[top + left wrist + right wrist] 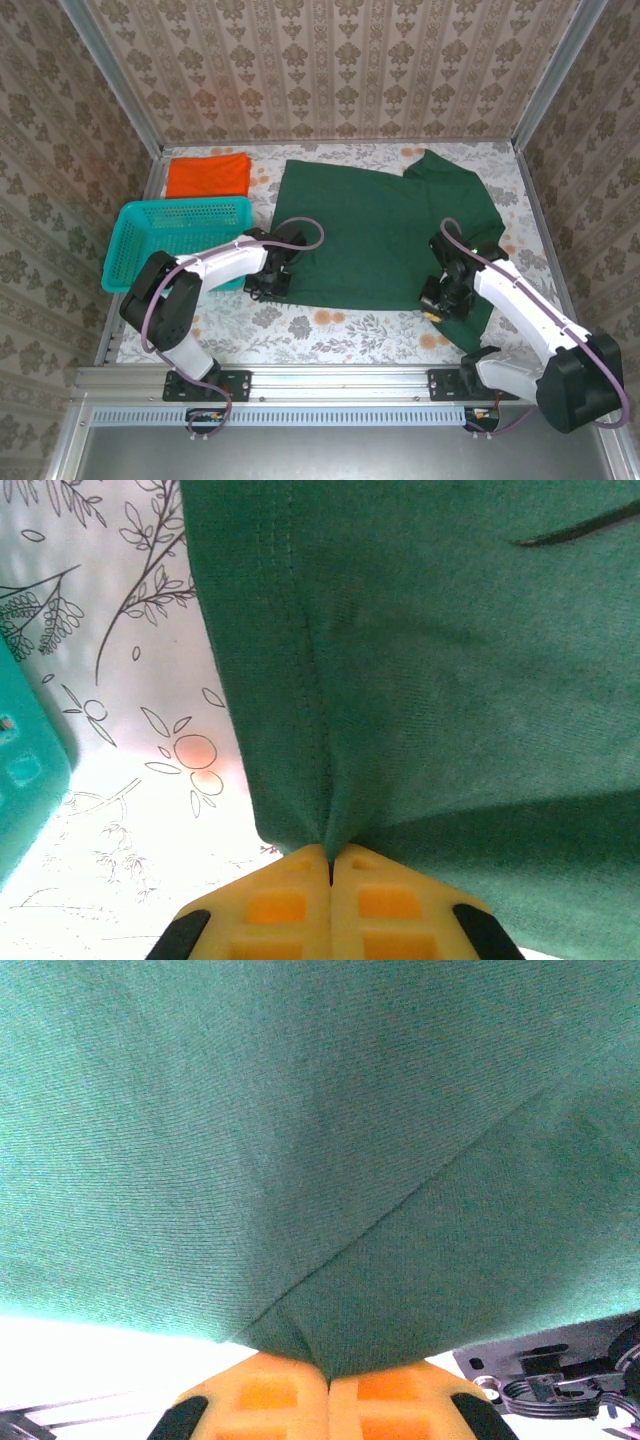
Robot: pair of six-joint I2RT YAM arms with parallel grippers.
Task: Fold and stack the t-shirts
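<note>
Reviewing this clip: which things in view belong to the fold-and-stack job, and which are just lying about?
Belongs to the job:
dark green t-shirt, spread out mid-table
orange t-shirt, a neat flat rectangle at the far left

Just lying about:
teal mesh basket, at the left edge beside the green shirt
floral table cover

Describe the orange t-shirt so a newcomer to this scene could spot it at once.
Start at the floral table and go to its far left corner, just behind the teal basket. The orange t-shirt lies there folded into a flat rectangle, unlike the dark green t-shirt spread open beside it.
</note>
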